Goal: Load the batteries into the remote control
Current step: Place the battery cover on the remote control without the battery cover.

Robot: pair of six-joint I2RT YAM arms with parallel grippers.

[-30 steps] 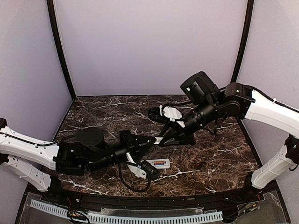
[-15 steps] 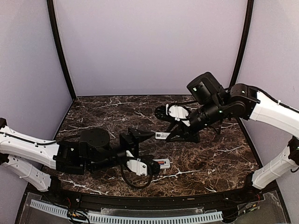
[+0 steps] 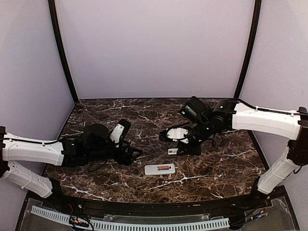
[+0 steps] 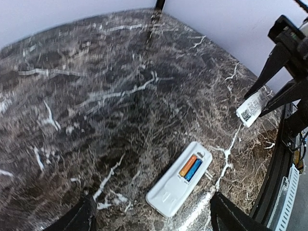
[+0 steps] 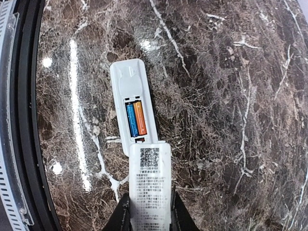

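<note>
L gripper [image 4: 153,206]: jaws spread wide, nothing btw them. Both fingers [image 4: 77,219] show at the bottom corners of the L wrist cam. In the top cam the L gripper [image 3: 133,155] is raised over the table [image 3: 96,115], left of centre, near the remote's left end but not touching it.

R gripper [image 5: 150,204]: clamped on the cover [image 5: 150,185], a small flat white piece w/ a QR code and fine print facing the R wrist cam. The 2 fingers pinch its long sides near 1 end, and the other end sticks out ahead of the tips. In the top cam the R gripper [image 3: 174,148] angles down toward the table w/ the cover [image 3: 172,151] at its tips. The cover doesn't touch the table.

The remote [image 3: 160,169] lies flat on the table, back side up, near the front edge, about midway btw the 2 grippers and free of both. Its bay is uncovered. The 2 batteries [image 5: 136,118] sit in it side by side, lengthwise, 1 showing blue, 1 orange. The L wrist cam shows the remote [image 4: 179,179] lying diagonal, batteries [image 4: 190,168] in the bay toward its far end.

Cover vs remote: in the top cam the cover is just beyond the remote on the far side, apart from it. In the R wrist cam the cover's free end overlaps the bay end of the remote [image 5: 132,96]. There's no contact there.
</note>
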